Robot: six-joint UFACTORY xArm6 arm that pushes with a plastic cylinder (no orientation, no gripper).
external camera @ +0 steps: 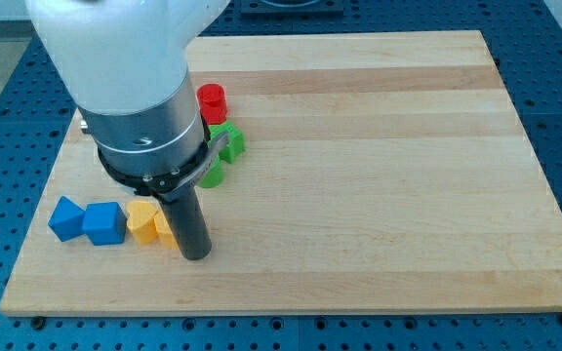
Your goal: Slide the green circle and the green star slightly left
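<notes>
Two green blocks show at the view's left-centre, half hidden behind my arm. One green block (pixel 230 141), the star by its notched edges, lies just below a red cylinder (pixel 212 102). The other green block (pixel 213 175), the circle, peeks out below it beside the arm's body. My tip (pixel 195 255) rests on the board below both green blocks, right beside two yellow blocks (pixel 142 221). The tip touches neither green block.
Two blue blocks (pixel 66 218) (pixel 103 223) sit in a row left of the yellow ones. The arm's large grey and white body (pixel 144 107) hides the board's upper left. The wooden board (pixel 379 166) lies on a blue perforated table.
</notes>
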